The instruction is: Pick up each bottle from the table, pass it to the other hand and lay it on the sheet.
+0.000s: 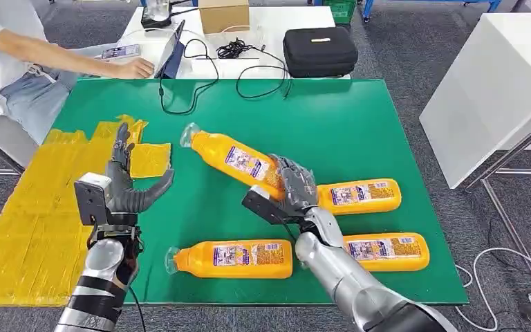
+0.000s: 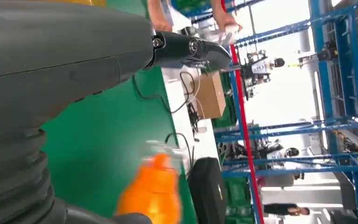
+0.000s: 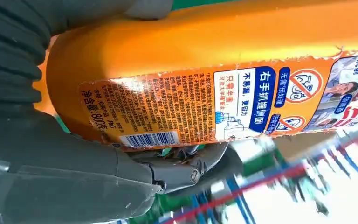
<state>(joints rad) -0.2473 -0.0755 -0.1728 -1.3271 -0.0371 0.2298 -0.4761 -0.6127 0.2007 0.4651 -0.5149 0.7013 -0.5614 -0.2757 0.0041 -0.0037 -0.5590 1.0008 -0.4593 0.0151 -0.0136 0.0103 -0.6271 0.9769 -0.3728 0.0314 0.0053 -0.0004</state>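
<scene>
My right hand (image 1: 294,185) grips an orange bottle (image 1: 231,158) by its base end, holding it tilted above the green table (image 1: 332,117) with its clear cap toward the far left. The right wrist view has the same bottle (image 3: 205,60) close up with my fingers (image 3: 182,168) wrapped under its label. My left hand (image 1: 126,181) is raised with fingers spread and holds nothing, left of the bottle's cap. Its dark fingers (image 2: 186,49) and the blurred bottle (image 2: 151,193) appear in the left wrist view. Three more orange bottles lie flat: (image 1: 234,259), (image 1: 359,196), (image 1: 387,250). The yellow sheet (image 1: 28,214) covers the table's left side.
A person's hand (image 1: 133,68) rests near a laptop at the far left beyond the green table. Cables (image 1: 200,76), a black case (image 1: 319,50) and a cardboard box (image 1: 224,14) sit on the white table behind. A white table (image 1: 498,90) stands to the right.
</scene>
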